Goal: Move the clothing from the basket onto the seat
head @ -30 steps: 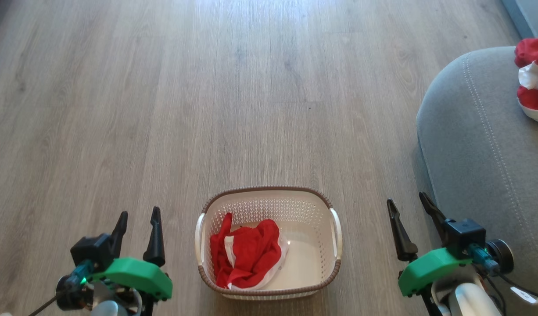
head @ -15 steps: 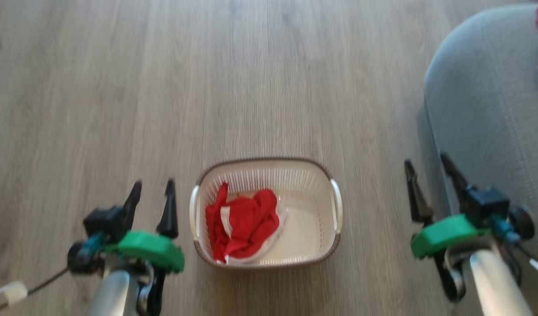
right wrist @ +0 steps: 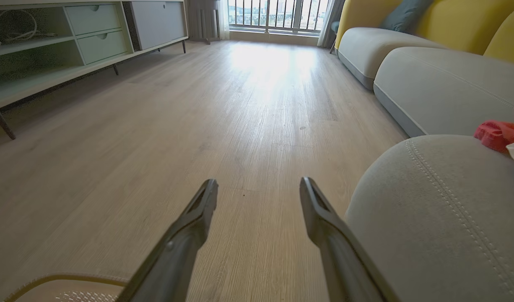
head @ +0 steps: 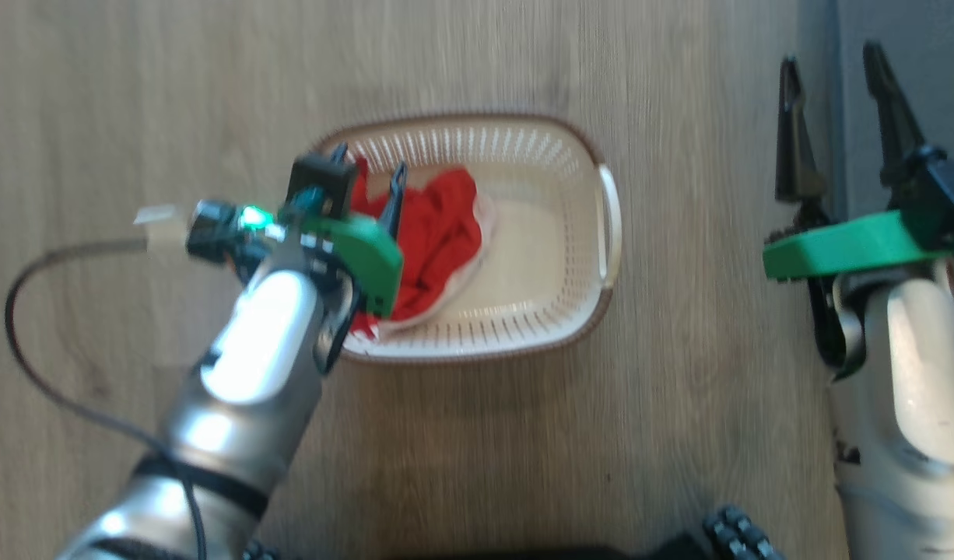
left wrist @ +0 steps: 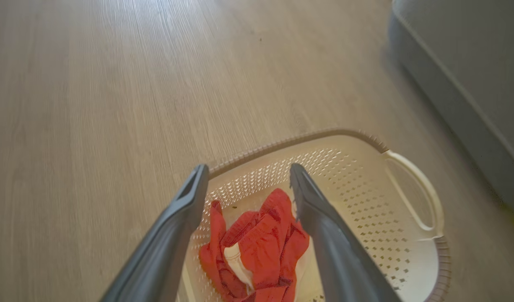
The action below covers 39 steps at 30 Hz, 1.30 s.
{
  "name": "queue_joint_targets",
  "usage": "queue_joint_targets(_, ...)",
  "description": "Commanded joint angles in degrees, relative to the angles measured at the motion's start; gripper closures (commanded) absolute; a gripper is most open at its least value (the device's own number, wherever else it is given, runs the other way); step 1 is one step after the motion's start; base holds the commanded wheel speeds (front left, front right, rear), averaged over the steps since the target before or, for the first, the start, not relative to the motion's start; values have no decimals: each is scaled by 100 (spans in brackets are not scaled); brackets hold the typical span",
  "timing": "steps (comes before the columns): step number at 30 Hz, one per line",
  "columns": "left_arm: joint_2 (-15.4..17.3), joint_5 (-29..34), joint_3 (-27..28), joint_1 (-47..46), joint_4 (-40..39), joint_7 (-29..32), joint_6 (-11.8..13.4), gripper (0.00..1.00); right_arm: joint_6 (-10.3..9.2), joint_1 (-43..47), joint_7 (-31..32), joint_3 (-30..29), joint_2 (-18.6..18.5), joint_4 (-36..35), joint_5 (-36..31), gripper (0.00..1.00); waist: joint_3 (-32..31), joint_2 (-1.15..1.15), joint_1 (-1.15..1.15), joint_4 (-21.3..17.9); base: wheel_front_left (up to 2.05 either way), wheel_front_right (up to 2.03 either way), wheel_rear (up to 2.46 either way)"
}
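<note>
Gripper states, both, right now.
Left gripper: open, holding nothing, fingers either side of the clothing in the basket.
Right gripper: open, empty, beside the seat.

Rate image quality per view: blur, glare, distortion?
Head view: motion blur smears the basket and floor grain, glare on the left forearm. Left wrist view: clothing fairly sharp, floor slightly soft. Right wrist view: crisp seat stitching, window glare whitens the far floor.
</note>
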Motion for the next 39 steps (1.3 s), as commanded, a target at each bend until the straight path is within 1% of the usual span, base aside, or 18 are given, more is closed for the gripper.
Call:
queue_joint_targets(1,66,89,-121,-454,340,227,78,0,-1,-146,-37,197,15,-264,9,0,1141,0,-3,-333,0,0,0)
queue_joint_targets(2,66,89,-121,-454,340,227,78,0,-1,-146,-37,197,15,-264,9,0,1141,0,-3,-333,0,0,0)
queue_joint_targets(6,65,185,-488,-1176,1185,728,181,0,-1,-297,-37,249,15,-353,78,0,1644,0,-3,-510,0,0,0)
queue_joint_targets(9,65,242,-659,-1591,1767,1016,244,0,-1,-354,-37,280,16,-369,136,0,1881,0,-3,-645,0,0,0)
queue_joint_targets(13,80,383,-833,-2026,2398,1216,330,0,-1,-396,-37,312,17,-414,303,0,2100,0,-3,-821,0,0,0)
queue_joint_targets(16,173,475,-918,-2316,2730,1307,362,0,-1,-432,-37,396,17,-468,447,0,2268,0,-3,-978,0,0,0)
queue_joint_targets(22,414,518,-985,-2666,3019,1575,379,0,-1,-408,-37,431,18,-543,768,0,2571,0,-3,-1196,0,0,0)
queue_joint_targets(26,502,482,-1005,-2701,3097,1787,326,0,-1,-371,-37,469,18,-516,909,0,2660,0,-3,-1271,0,0,0)
queue_joint_targets(37,415,424,-1120,-2713,3150,1817,278,0,-1,-413,-37,529,18,-494,1108,0,2665,0,-3,-1335,0,0,0)
queue_joint_targets(38,407,416,-1130,-2710,3154,1845,266,31,-1,-414,-37,527,18,-502,1116,0,2672,0,-3,-1338,0,0,0)
queue_joint_targets(39,393,397,-1133,-2698,3157,1879,235,98,-1,-412,-37,522,18,-505,1122,0,2676,0,-3,-1337,0,0,0)
